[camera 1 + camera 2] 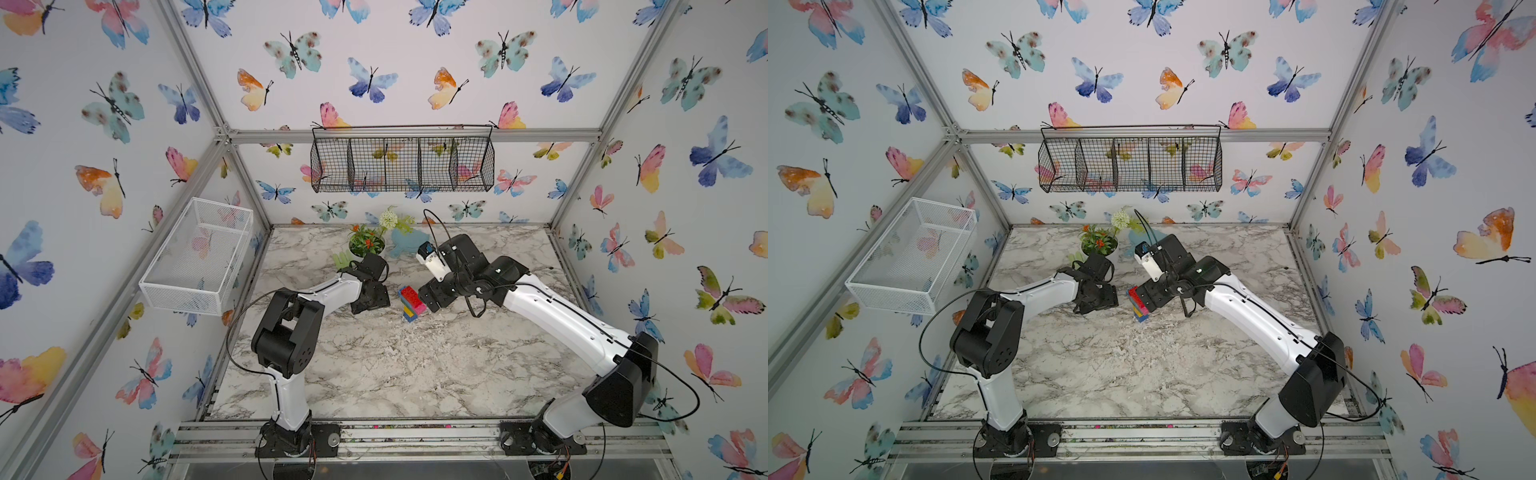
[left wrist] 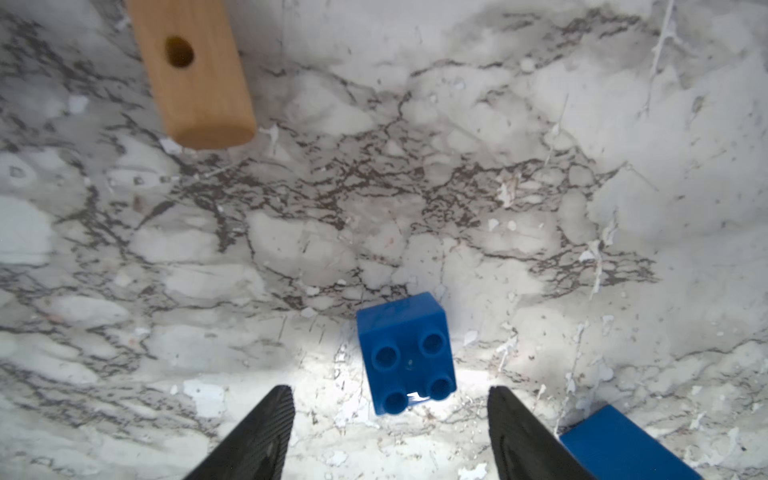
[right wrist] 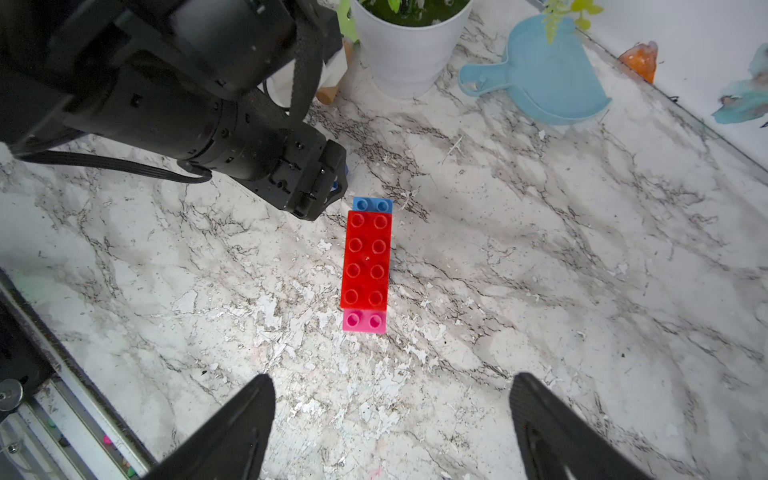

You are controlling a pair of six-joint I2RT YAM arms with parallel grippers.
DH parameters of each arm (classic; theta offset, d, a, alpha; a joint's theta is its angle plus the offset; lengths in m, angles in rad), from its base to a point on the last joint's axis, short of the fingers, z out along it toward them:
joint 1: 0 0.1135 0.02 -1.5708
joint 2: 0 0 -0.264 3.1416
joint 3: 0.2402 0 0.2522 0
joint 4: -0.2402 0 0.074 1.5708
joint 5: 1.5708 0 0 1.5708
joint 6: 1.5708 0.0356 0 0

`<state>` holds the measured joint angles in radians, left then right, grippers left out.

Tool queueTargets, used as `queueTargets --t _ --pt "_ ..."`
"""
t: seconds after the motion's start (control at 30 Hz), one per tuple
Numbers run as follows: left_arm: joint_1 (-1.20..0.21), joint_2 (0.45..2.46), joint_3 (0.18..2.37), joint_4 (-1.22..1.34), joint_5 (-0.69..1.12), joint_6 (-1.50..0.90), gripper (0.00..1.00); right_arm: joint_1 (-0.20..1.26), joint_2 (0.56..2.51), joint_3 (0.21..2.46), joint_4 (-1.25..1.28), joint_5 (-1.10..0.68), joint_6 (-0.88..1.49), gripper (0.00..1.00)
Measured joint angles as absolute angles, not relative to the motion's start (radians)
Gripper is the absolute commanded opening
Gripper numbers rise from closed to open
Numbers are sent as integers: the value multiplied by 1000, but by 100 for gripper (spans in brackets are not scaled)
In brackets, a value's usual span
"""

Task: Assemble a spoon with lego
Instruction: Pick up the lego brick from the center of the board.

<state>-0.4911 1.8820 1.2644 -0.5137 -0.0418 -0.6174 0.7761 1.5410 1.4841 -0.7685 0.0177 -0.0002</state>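
The spoon (image 1: 412, 302) lies at mid-table in both top views, a stack of lego bricks. In the right wrist view I see its long red brick (image 3: 368, 259) on top, with a light-blue brick (image 3: 372, 205) at one end and a pink one (image 3: 364, 322) at the other. My right gripper (image 3: 392, 399) hovers open above it, touching nothing. My left gripper (image 2: 390, 390) points down just left of the spoon, jaws apart. A loose dark blue brick (image 2: 405, 353) lies between and ahead of its fingertips, with gaps on both sides. The top views do not show this brick.
A wooden handle (image 2: 193, 70) lies beyond the loose brick. Another blue face (image 2: 623, 444) sits beside one left finger. A white plant pot (image 3: 405, 45) and a pale-blue dustpan (image 3: 540, 79) stand at the back. A white basket (image 1: 199, 257) and a black wire basket (image 1: 401, 160) hang on the walls.
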Motion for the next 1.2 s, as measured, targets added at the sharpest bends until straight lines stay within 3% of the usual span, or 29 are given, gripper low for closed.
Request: queueTargets --t 0.67,0.97,1.2 --pt "-501 1956 1332 -553 -51 -593 59 764 1534 1436 -750 13 -12 91" --pt "-505 1956 1349 -566 -49 -585 41 764 1534 1424 -746 11 -12 91" --pt "-506 1956 1354 -566 -47 -576 37 764 1534 1414 -746 12 -13 91"
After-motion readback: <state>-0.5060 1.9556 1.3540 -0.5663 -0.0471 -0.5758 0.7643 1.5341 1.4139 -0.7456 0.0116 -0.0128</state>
